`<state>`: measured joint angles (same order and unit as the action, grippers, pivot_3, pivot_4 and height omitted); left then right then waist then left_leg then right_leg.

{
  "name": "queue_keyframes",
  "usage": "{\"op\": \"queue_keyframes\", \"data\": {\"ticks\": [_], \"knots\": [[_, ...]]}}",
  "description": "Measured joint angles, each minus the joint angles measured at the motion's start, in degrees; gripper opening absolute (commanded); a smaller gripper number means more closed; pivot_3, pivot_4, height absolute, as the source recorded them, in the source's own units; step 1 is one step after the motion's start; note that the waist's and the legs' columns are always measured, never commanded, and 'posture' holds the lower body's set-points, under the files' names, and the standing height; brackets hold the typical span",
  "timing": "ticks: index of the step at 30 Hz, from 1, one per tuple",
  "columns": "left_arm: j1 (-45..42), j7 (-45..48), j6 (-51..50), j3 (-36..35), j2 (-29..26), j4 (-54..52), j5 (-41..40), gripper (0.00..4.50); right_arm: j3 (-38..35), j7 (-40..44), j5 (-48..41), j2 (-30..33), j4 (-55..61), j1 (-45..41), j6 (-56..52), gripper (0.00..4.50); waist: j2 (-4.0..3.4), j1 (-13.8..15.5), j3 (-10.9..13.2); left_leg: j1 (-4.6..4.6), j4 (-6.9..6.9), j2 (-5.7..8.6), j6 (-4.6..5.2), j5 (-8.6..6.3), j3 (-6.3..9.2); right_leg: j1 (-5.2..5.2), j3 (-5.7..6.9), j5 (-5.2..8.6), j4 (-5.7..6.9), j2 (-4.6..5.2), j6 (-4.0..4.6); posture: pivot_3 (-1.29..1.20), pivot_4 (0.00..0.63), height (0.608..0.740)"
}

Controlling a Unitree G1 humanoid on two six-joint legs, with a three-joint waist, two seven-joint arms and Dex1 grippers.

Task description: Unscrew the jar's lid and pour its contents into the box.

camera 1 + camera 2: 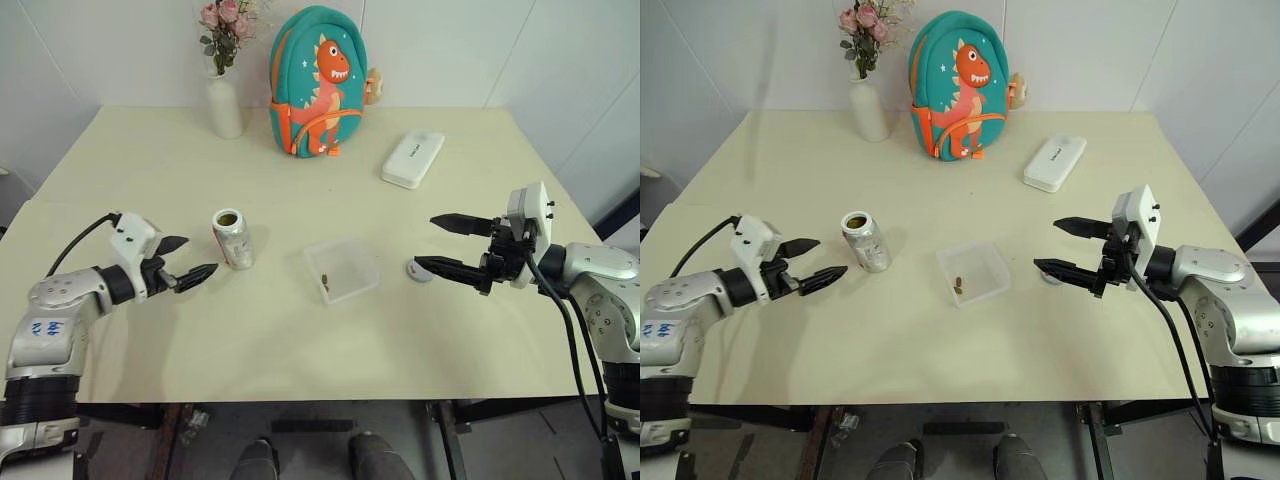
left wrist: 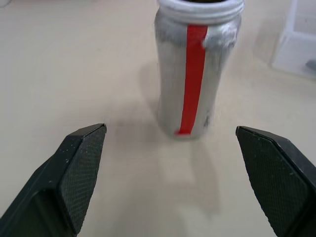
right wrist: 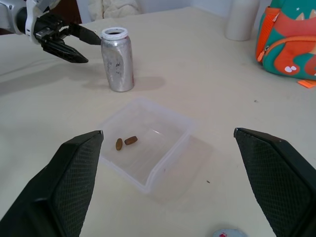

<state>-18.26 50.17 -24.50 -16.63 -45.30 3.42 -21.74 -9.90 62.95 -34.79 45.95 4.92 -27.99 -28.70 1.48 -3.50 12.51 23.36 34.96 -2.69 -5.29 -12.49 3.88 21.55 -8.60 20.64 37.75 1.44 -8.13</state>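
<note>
We log: jar (image 1: pixel 233 240) upright on bench (image 1: pixel 150 160), mouth uncapped, at 9 o'clock from box (image 1: pixel 342 268). Box mid-bench, two brown bits (image 3: pixel 125 142) inside. Lid (image 1: pixel 420 270) flat on bench at 3 o'clock from box, under our right gripper (image 1: pixel 436 243). Right gripper spread wide, holding nothing. Our left gripper (image 1: pixel 194 259) spread wide, holding nothing, at 9 o'clock from jar, near, apart. Vase (image 1: pixel 223 100), backpack (image 1: pixel 315 80), white case (image 1: pixel 412 158) along far edge.
</note>
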Motion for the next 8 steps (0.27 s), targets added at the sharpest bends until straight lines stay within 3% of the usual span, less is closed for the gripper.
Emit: {"op": "queue_keyframes", "data": {"ticks": [5,8], "knots": [[9.5,14.7,1.7,-6.7,-5.4,-3.6,-7.8,4.48,-0.7,3.6,0.2,3.6,-3.3,-1.4,0.4,4.50,0.01,0.1,0.0,-0.03,-0.04,-0.07,-0.03,-0.17,-0.06,0.01,0.08,0.18,-0.04,0.03,0.15,0.00,0.150,0.740],[9.7,19.9,3.9,-10.5,-5.3,-3.4,-12.2,4.48,-0.7,5.3,0.3,3.9,-5.1,-2.8,1.2,4.50,-0.05,0.2,0.0,-0.06,-0.05,-0.07,-0.01,-0.18,-0.08,0.01,0.08,0.20,-0.03,0.03,0.17,0.00,0.150,0.740]]}}
